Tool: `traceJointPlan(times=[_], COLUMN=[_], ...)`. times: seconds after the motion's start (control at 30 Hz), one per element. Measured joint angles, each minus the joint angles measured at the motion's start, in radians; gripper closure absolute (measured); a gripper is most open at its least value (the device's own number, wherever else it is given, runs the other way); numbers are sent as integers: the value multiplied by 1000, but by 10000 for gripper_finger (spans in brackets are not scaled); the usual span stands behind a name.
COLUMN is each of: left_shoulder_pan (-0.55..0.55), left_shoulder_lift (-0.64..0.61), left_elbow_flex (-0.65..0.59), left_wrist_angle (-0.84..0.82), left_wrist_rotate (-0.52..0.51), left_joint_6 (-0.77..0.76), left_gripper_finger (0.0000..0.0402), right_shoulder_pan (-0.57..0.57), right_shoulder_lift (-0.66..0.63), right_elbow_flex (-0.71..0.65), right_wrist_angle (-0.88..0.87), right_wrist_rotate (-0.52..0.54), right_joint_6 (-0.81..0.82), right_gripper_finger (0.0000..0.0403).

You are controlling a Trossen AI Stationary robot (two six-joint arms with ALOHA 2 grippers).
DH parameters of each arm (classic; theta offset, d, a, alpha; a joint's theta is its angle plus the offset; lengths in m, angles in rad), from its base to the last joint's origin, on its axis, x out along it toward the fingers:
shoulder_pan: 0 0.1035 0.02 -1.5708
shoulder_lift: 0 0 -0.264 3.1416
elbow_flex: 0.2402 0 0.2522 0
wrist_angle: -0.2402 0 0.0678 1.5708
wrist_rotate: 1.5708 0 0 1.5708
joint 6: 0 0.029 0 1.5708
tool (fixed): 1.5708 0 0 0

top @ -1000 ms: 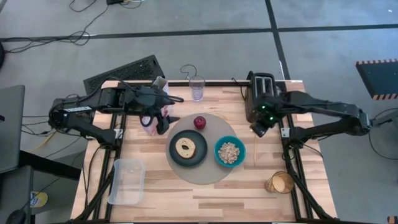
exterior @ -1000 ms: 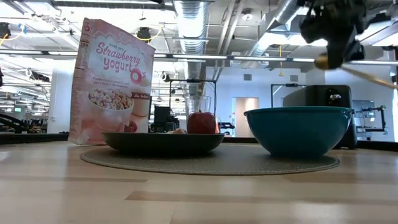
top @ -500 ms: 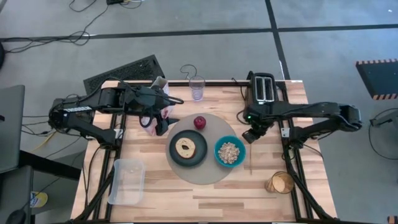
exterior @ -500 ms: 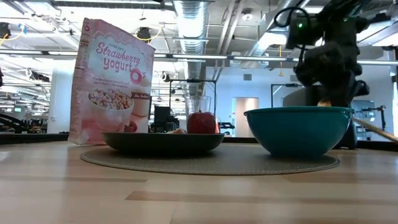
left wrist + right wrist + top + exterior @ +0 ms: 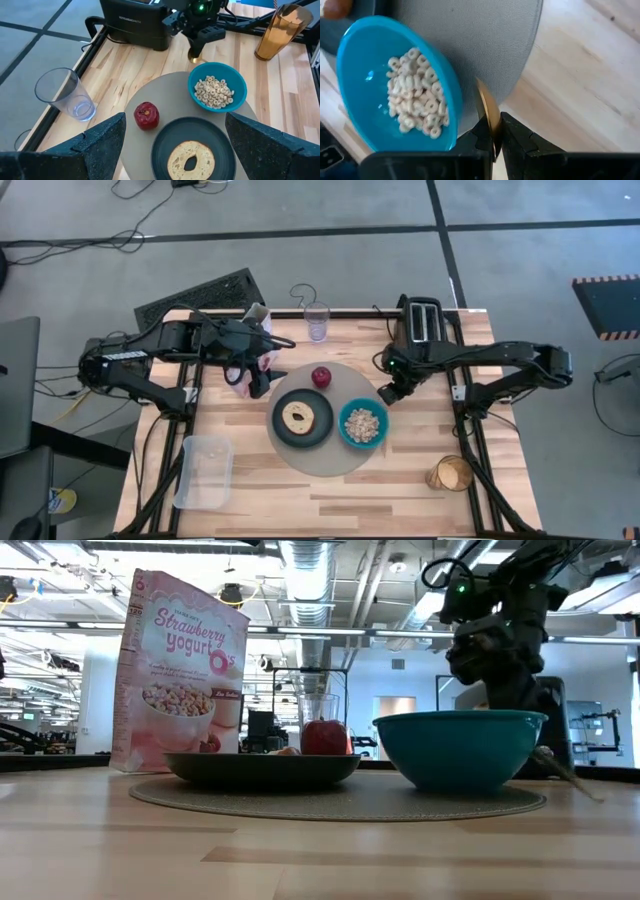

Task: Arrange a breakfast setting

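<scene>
The round grey mat lies in the middle of the high view. The dark plate with the round toast sits on its left part. The teal bowl with cereal sits on its right part, close to the right edge of the mat. The red apple stands on the upper part of the mat, apart from both.

The right gripper is just beside the upper right rim of the bowl, at the edge of the mat. Its fingers are clenched on the gold spoon, which stands between them in the right wrist view. The left gripper hangs left of the mat, near the cereal box, and its fingers are spread wide and hold nothing.

The wooden table has free space along the lower edge and right of the mat. A clear tub is at the lower left, a black toaster and an empty glass at the top, and a glass of orange drink at the lower right. Around the table there is grey floor with cables.
</scene>
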Motion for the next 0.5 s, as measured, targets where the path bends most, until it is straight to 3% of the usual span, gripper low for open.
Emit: traceJointPlan(times=[0.27, 0.5], left_shoulder_pan=[0, 0], left_shoulder_lift=[0, 0], left_elbow_flex=[0, 0], left_wrist_angle=[-1, -4], left_wrist_rotate=[0, 0], left_joint_6=[0, -1], left_gripper_finger=[76, 76], right_shoulder_pan=[-30, -88], right_shoulder_lift=[-8, -73], right_elbow_flex=[10, 10], right_wrist_angle=[-46, -142], right_wrist_rotate=[-5, -110], right_joint_6=[-27, -71], right_gripper_finger=[356, 356])
